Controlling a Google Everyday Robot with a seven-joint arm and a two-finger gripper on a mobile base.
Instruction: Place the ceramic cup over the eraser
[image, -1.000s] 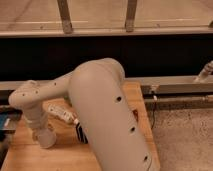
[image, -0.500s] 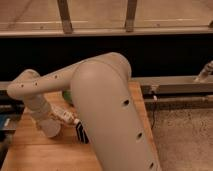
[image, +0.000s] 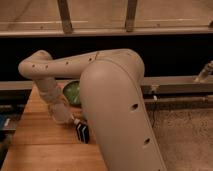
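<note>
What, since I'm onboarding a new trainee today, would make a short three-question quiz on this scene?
1. True or false: the eraser lies on the wooden table.
2. The green bowl sits: A) farther from the camera than the eraser; B) on the floor; C) on top of the eraser.
3. Where is the gripper, and is it open or shut?
Key: 1 true; 2 A; 3 well above the table, just left of the eraser, between it and the bowl; shut.

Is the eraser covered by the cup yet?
No, the eraser lies uncovered on the wooden table, well below the gripper, in front of the green bowl.
</note>
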